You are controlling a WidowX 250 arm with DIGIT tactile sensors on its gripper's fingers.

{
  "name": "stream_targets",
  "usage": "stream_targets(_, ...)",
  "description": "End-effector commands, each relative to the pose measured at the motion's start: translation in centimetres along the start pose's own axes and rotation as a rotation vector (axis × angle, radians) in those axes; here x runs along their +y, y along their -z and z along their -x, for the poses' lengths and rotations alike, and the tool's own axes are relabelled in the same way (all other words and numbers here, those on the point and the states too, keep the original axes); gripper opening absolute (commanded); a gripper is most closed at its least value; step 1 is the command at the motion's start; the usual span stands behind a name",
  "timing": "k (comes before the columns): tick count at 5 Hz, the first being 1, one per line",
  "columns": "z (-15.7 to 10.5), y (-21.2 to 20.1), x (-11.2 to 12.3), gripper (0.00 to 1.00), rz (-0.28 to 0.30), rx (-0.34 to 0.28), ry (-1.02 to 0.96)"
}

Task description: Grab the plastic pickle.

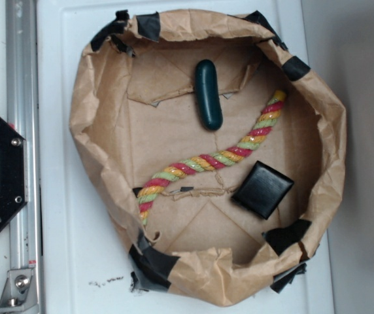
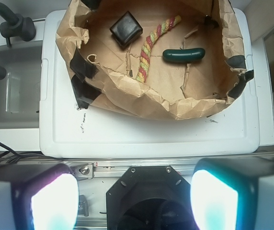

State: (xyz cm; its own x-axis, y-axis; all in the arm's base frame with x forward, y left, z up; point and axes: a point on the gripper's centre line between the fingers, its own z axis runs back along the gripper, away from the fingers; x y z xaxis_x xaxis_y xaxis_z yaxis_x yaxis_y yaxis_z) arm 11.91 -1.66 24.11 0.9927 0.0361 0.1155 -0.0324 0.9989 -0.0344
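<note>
Dark green, glossy and capsule-shaped, the plastic pickle [image 2: 184, 55] lies on the floor of the crumpled brown paper basin [image 2: 127, 96], just beside the red-yellow-green twisted rope [image 2: 152, 45] and apart from it. In the wrist view you'll find it toward 12 o'clock, a little right of centre and well ahead of your end effector [image 2: 134, 201], long axis running 3 to 9 o'clock. The two pads stand wide apart, holding and touching nothing.

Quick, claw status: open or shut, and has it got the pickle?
Claw: open, holding nothing, fingers wide apart and well short of the paper bag. The pickle lies untouched inside it.
</note>
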Motion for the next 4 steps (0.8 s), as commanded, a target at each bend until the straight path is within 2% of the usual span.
stream_targets(1,-9.5,5.2,1.4,1.00,-0.043,-0.048,0.229)
stream_targets(2,-13.2,10.3,2.4,1.00,-0.143,0.044,0.502)
stream_targets(3,-12.5,14.7,4.5,1.00,-0.127,0.118,0.757)
stream_targets(4,-12.4,16.8,5.2,1.00,-0.117,0.094,0.897)
